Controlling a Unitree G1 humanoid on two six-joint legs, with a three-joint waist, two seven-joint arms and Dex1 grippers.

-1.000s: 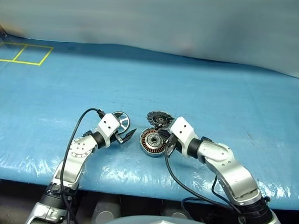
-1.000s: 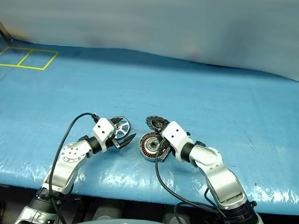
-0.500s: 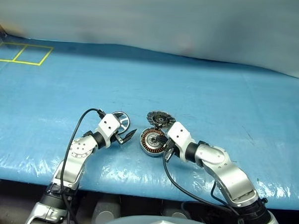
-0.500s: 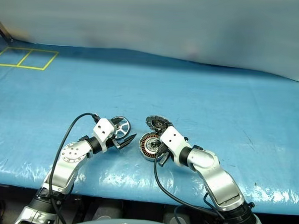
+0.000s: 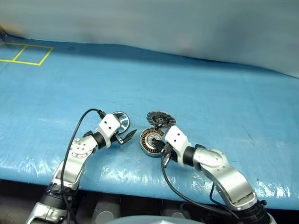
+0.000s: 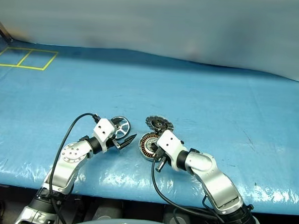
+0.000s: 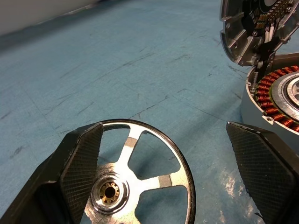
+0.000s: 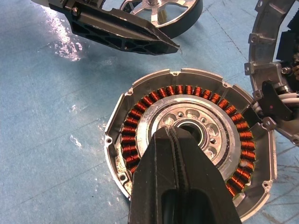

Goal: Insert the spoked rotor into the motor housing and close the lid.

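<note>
The spoked rotor [image 5: 121,119] stands tipped up on the blue table cover, shiny with a dark rim. My left gripper [image 7: 163,135] is open, its fingers either side of the rotor [image 7: 140,182], which lies close to one finger and is not gripped. To the rotor's right sits the motor housing [image 5: 149,140], its copper windings [image 8: 135,126] showing. The lid [image 5: 159,117] stands tipped up at the housing's far edge. My right gripper [image 8: 171,133] is shut on nothing, its tips just above the housing's centre.
A blue plastic sheet [image 5: 224,100] covers the whole table. Yellow tape squares [image 5: 23,53] mark its far left corner. Black cables loop from both wrists near the front edge [image 5: 136,183]. A pale wall rises behind.
My right arm has drawn back toward the front edge and a little left, its shut gripper staying over the housing. The left arm, rotor, housing and lid have not moved.
</note>
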